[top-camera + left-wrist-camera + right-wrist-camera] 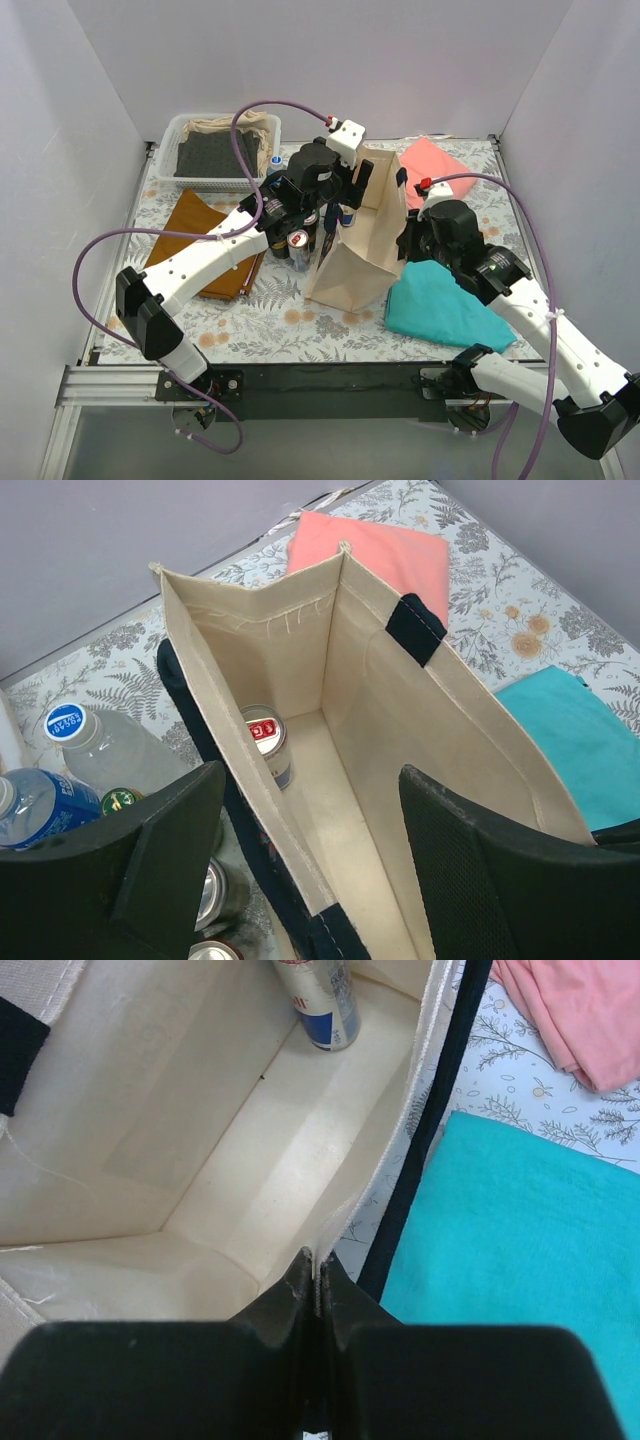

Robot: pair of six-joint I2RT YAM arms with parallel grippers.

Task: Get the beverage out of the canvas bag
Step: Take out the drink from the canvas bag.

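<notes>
Top view: the bag stands upright mid-worktop with its mouth open. The left tool hangs over the rim at 11 o'clock. The right tool meets the bag's wall at 3 o'clock. Loose cans stand just beside the bag at 9 o'clock, and a basket sits farther out at 10. A teal cloth lies at 4 o'clock and a pink cloth at 1.

Left wrist: the left tool is spread and grips nothing. It straddles one bag wall, with one finger outside and the other over the inside. A can stands upright on the bag's floor against that wall. Bottles stand outside at 9 o'clock.

Right wrist: the right tool is pressed together, pinching the bag's wall edge. The can shows at 12 o'clock, inside the bag.
</notes>
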